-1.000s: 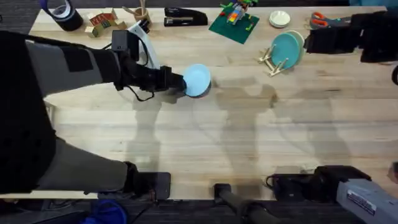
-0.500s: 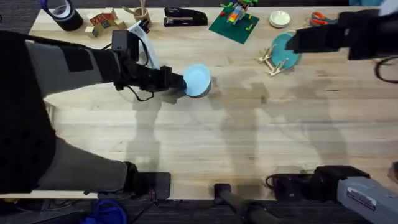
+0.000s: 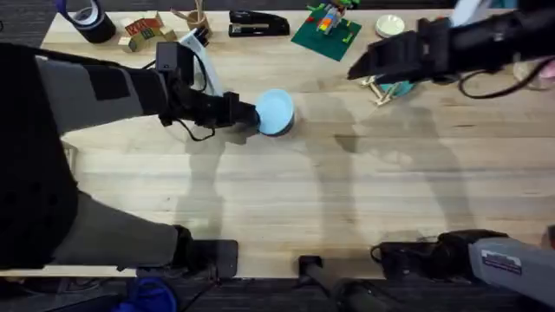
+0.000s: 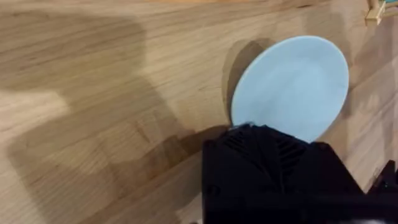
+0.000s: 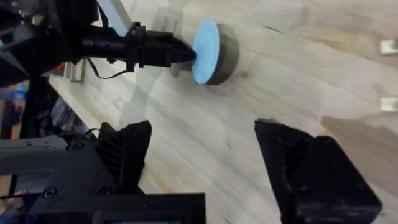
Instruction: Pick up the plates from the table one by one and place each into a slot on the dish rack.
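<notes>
My left gripper [image 3: 257, 115] is shut on the rim of a pale blue plate [image 3: 277, 112], holding it tilted just above the table [image 3: 347, 191] at centre left. The left wrist view shows the plate [image 4: 289, 87] sticking out beyond the black fingers [image 4: 267, 162]. Farther right, the dish rack [image 3: 375, 86] stands with a teal plate [image 3: 401, 87] in it, both mostly covered by my right arm. My right gripper [image 3: 358, 68] hangs open over the rack's left side. In the right wrist view its fingers [image 5: 124, 155] stand wide apart, with the blue plate [image 5: 205, 43] beyond them. A cream plate [image 3: 389, 26] lies at the back.
Along the far edge are a tape roll [image 3: 87, 17], wooden blocks [image 3: 143, 30], a black stapler [image 3: 258, 22] and a green baseplate with a toy [image 3: 325, 33]. The near half of the table is bare wood.
My right arm has swung left from the far right corner and now crosses over the dish rack. The left gripper and the blue plate have stayed in place.
</notes>
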